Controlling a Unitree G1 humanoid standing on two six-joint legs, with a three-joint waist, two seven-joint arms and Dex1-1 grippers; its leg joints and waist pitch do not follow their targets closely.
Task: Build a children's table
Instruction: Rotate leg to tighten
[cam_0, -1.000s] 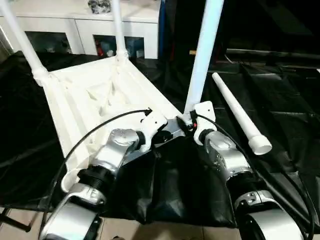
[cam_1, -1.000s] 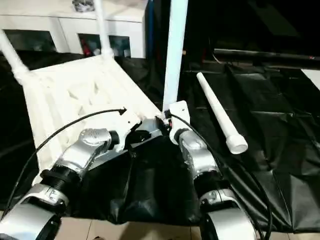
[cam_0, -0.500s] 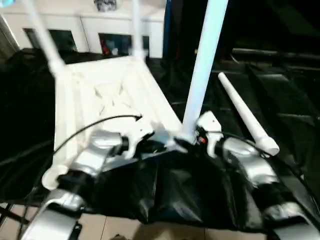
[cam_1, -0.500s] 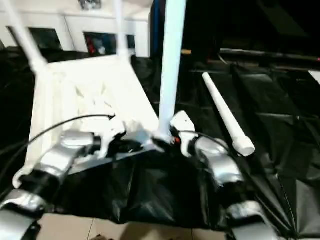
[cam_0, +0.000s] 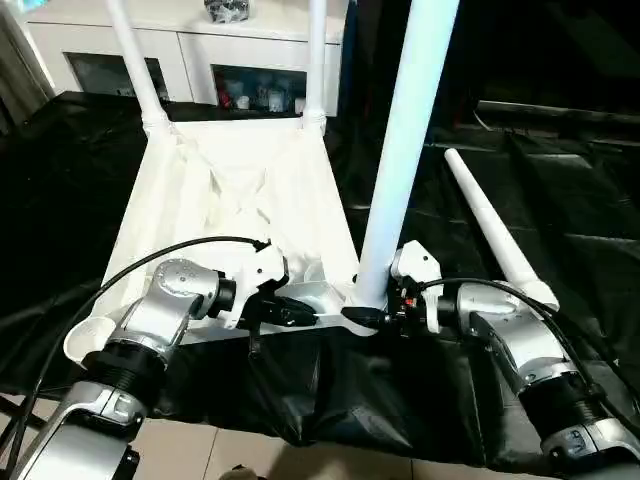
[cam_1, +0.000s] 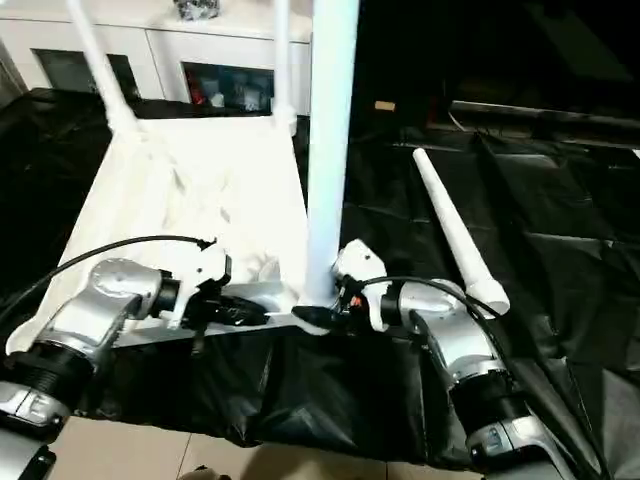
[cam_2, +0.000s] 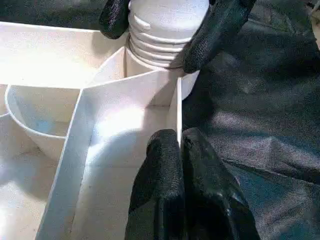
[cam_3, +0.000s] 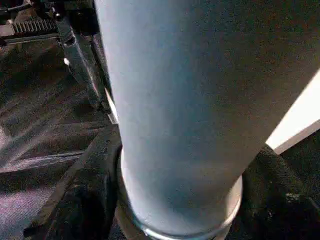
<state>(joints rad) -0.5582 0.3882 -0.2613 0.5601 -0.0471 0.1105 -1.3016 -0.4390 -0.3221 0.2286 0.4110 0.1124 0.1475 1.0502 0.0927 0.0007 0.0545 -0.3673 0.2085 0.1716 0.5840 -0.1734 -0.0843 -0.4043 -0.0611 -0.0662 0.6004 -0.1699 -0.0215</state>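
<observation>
The children's table top (cam_0: 230, 190) lies upside down, white and ribbed, on a black sheet. Two legs (cam_0: 135, 60) (cam_0: 317, 55) stand in its far corners. A third leg (cam_0: 400, 150) rises from the near right corner, its threaded end (cam_2: 167, 30) at the socket. My right gripper (cam_0: 365, 315) is shut on that leg's base, with a finger (cam_2: 220, 30) on each side of it. My left gripper (cam_2: 180, 140) is shut on a thin rib of the top, just beside that corner. A fourth leg (cam_0: 495, 235) lies loose on the sheet to the right.
A round corner socket (cam_0: 85, 340) shows at the near left of the top. A white cabinet (cam_0: 200, 50) with glass doors stands behind. The black sheet (cam_0: 560, 150) covers a work table, with pale floor tiles (cam_0: 250, 455) below its near edge.
The whole picture has shifted with the camera. Against the loose leg, the table top's far end has swung to the right. Both grippers stay at the near right corner.
</observation>
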